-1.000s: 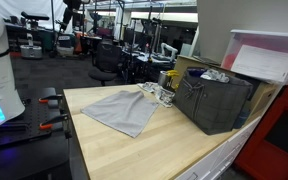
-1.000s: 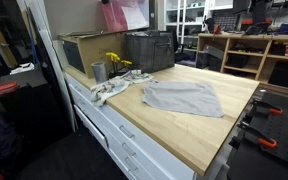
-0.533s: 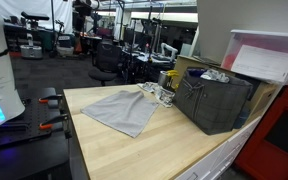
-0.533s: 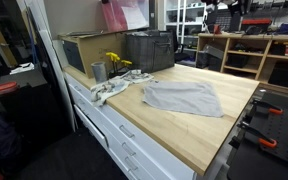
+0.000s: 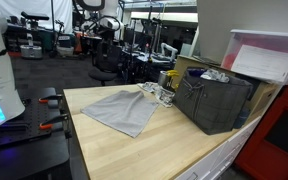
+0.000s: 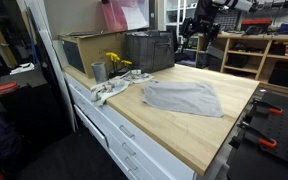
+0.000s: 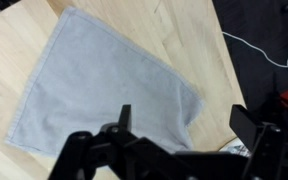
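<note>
Butcher-block wood fills the wrist view. Closest to my camera the fingers [image 7: 124, 118] stand spread as wide as they go, holding nothing, well above the table [image 7: 14, 50]. Below them the grey cloth [image 7: 104, 85] lies flat and roughly square on the wood, one corner pointing toward the table's edge.

I judge it light, limp and not fragile. It should drape and fold once lifted, and it may slide on the smooth wood instead of bunching. A corner or an edge looks the best place to pinch, pressing down to the wood so the fingers gather a fold; the middle offers only flat sheet.

Only the wrist view shows the cloth's corners from above, and a white cable [image 7: 264, 55] on the dark floor past the table edge. Both exterior views show what it cannot: how high the arm [image 6: 206, 22] hangs over the cloth [image 6: 184, 98]. They also show a crumpled white rag [image 6: 109, 88] just beside the cloth, then a metal cup [image 6: 99, 71], yellow-handled tools [image 6: 114, 62] and a dark tote bag [image 6: 149, 50] farther back.
</note>
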Tool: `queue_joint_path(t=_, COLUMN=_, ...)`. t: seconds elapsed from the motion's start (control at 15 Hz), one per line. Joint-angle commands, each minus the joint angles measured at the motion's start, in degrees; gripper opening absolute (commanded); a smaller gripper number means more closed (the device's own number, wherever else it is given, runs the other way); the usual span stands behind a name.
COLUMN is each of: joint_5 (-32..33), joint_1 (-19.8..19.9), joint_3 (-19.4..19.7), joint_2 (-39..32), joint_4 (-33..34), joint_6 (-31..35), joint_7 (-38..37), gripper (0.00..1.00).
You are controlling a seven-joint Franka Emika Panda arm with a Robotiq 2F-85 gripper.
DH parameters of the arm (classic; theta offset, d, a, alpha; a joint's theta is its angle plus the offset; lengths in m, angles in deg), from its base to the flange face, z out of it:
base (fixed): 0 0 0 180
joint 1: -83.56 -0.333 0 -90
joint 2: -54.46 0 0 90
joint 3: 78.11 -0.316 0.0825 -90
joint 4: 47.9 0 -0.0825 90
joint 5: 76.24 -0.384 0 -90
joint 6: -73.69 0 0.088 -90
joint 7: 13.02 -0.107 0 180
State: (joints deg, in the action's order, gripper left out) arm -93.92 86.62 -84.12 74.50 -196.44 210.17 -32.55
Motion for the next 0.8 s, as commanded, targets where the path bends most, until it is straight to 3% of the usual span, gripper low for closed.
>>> queue_joint_path(t=0.0, joint_5=2.64, joint_1=1.46, joint_3=3.33, joint_2=-10.59, joint_4=4.00, joint_6=6.70, joint_7=0.31, gripper=1.00)
queue_joint_path(t=0.33, joint_5=0.35, joint_1=2.07, joint_3=8.59, joint_2=-21.99, joint_4=8.47, joint_6=11.19, joint_7=1.60, gripper=1.00)
queue_joint_path(t=0.73, joint_5=-3.01, joint_1=4.20, joint_3=11.88, joint_2=-33.20, joint_4=13.61, joint_6=13.89, joint_7=2.78, gripper=1.00)
